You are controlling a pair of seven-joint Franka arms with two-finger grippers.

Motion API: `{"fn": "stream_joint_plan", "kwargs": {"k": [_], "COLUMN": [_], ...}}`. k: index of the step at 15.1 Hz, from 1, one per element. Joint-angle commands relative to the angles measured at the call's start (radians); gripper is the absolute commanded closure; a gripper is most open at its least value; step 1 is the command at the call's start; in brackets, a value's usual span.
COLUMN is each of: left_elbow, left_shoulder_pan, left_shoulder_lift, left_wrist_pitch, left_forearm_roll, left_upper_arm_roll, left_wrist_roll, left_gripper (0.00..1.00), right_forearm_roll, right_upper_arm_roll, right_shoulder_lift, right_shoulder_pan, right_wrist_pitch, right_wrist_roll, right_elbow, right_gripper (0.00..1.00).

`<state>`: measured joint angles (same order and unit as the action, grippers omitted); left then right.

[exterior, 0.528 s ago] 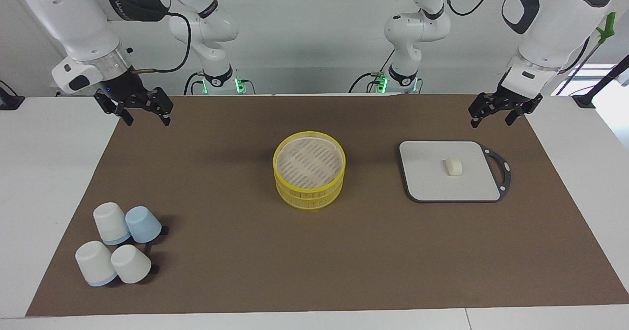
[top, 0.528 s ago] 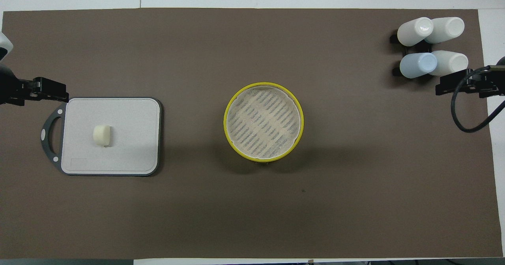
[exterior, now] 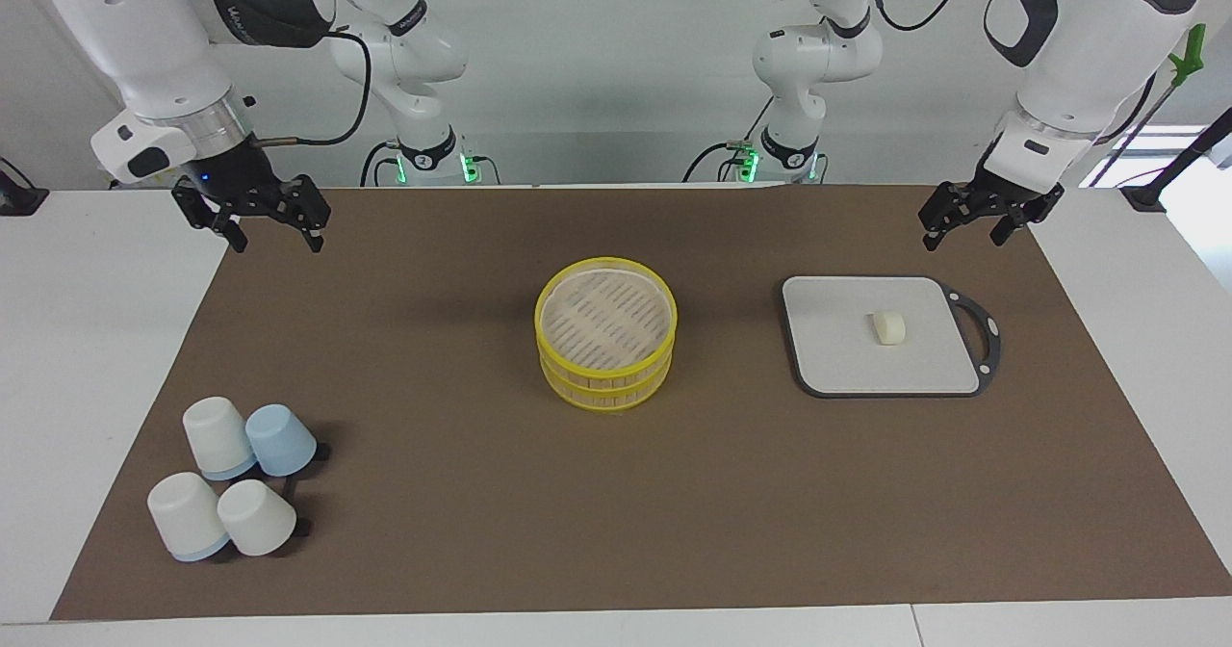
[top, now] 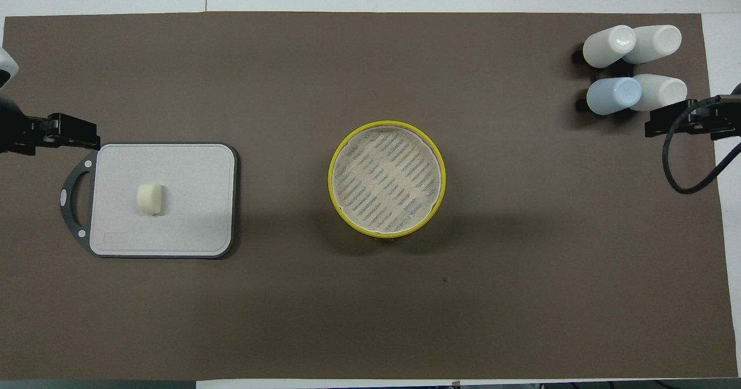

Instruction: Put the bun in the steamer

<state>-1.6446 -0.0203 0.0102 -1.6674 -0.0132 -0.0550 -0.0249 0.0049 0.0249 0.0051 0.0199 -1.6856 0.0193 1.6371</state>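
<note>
The bun (exterior: 888, 327) is a small cream-white block lying on the grey square board (exterior: 837, 358), toward the left arm's end of the table; it also shows in the overhead view (top: 149, 198). The steamer (exterior: 541, 324), a two-tier bamboo basket with yellow rims, stands in the middle of the mat, with its woven lid on. My left gripper (exterior: 962, 235) hangs open and empty over the mat beside the board's robot-side corner (top: 72, 132). My right gripper (exterior: 276, 238) hangs open and empty over the mat's edge at the right arm's end (top: 674, 121).
Several upturned cups (exterior: 231, 478), white and one pale blue, stand in a cluster farther from the robots at the right arm's end (top: 631, 68). The board (top: 191, 204) has a dark handle loop. A brown mat (exterior: 616, 512) covers the table.
My right gripper has shifted slightly outward toward its own end of the table. The left gripper, bun and steamer have not visibly moved.
</note>
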Motion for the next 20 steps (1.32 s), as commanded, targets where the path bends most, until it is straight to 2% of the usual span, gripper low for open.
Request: {"fn": "stream_joint_plan", "kwargs": {"k": [1, 7, 12, 15, 20], "left_elbow": [0.023, -0.032, -0.133, -0.242, -0.354], "left_shoulder_pan": [0.005, -0.01, -0.021, -0.027, -0.029], "left_shoulder_lift": [0.011, -0.021, -0.062, -0.099, -0.093], "left_wrist_pitch": [0.018, 0.025, -0.061, -0.153, -0.267], "left_forearm_roll": [0.016, 0.015, 0.015, 0.013, 0.01], "left_upper_arm_roll": [0.004, 0.004, 0.006, 0.006, 0.006], "left_wrist_roll": [-0.006, -0.023, -0.015, -0.01, -0.013], "left_gripper": [0.0, 0.0, 0.0, 0.0, 0.0], "right_forearm_roll": [-0.011, 0.007, 0.007, 0.006, 0.003], "right_upper_arm_roll": [-0.01, -0.02, -0.022, -0.022, -0.019], "right_shoulder_lift": [0.003, -0.007, 0.006, 0.064, 0.291], "right_shoulder_pan": [0.014, -0.012, -0.199, -0.343, -0.517], "right_wrist_pitch": [-0.003, 0.052, -0.006, -0.025, -0.023], "right_wrist_roll": [0.025, 0.022, -0.247, -0.407, -0.68], "right_elbow": [0.0, 0.009, 0.009, -0.013, -0.235], "right_gripper": [0.0, 0.0, 0.0, 0.0, 0.0]}}
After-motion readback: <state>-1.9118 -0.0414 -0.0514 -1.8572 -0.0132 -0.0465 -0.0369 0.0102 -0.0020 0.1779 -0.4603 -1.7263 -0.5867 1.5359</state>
